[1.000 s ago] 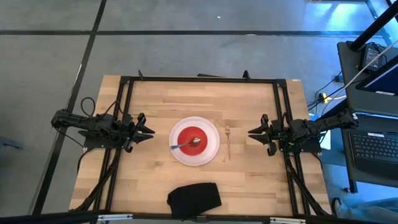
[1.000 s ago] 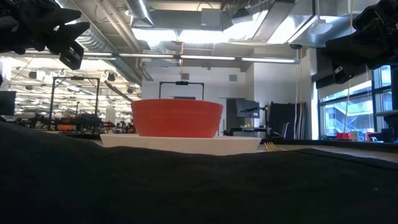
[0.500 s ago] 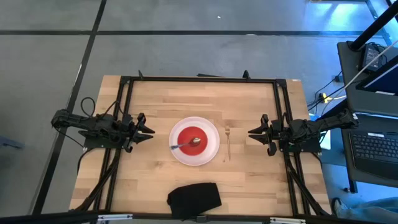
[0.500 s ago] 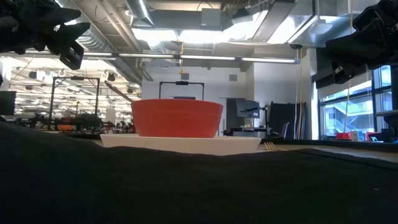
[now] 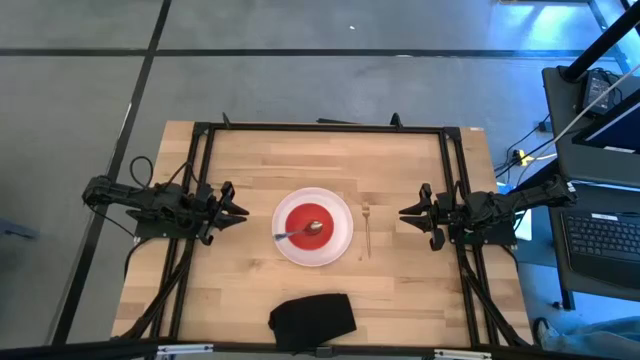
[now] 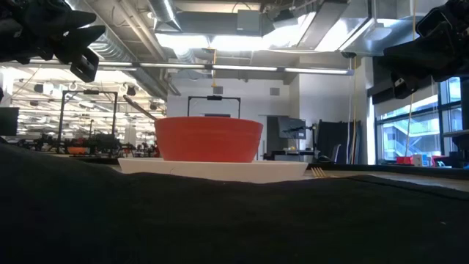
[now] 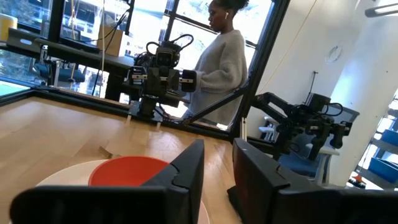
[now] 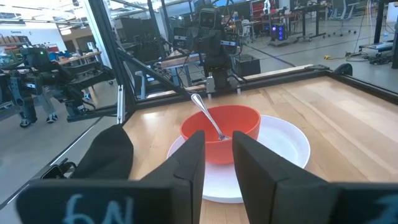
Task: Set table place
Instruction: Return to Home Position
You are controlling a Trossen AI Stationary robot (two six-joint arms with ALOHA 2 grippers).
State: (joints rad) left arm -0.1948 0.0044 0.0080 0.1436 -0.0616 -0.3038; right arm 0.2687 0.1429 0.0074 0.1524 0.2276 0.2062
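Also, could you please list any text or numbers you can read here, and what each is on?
"6N": pale marking on the right gripper's body, right wrist view; blurred, so uncertain.
None readable on the left gripper, white plate, red bowl, spoon, fork or table.
Laptop and room equipment: too small or blurred to read.

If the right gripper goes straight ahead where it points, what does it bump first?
Probably the spoon in the bowl. The right gripper points over the fork toward them, but it hangs high, so it might pass above everything.
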